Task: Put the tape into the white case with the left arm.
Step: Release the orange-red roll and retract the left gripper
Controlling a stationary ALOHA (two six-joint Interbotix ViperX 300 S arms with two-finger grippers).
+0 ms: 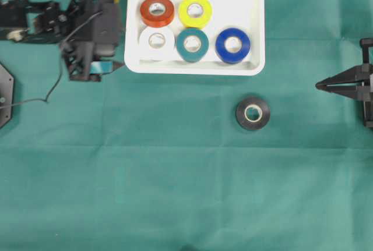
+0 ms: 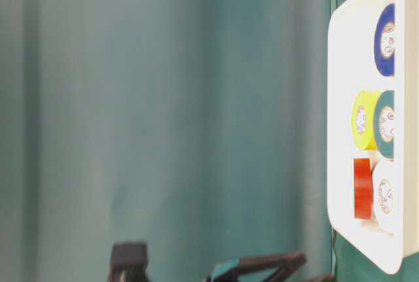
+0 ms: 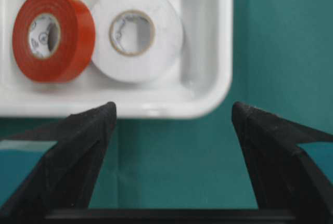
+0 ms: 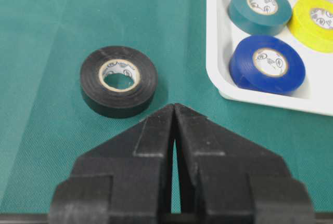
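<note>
from overhead you see a bench covered edge to edge in green cloth [image 1: 175,193], faintly creased. the white shallow rectangular plastic case [image 1: 256,24] sits at the top, holding red, yellow, white, teal and blue tape rolls. the black tape roll [image 1: 252,113] lies flat on the cloth, below the case's right corner and well apart from it. the left arm's black gripper with teal bands [image 1: 113,66] sits just beside the case's left edge; the right arm's plain black gripper [image 1: 320,85] points in from the right.

at table level, your view is turned sideways: a green curtain [image 2: 163,99] fills the background.

your left wrist view shows the jaws spread wide, empty, facing the case rim.

your right wrist view shows the jaws pressed together, near the black roll.
</note>
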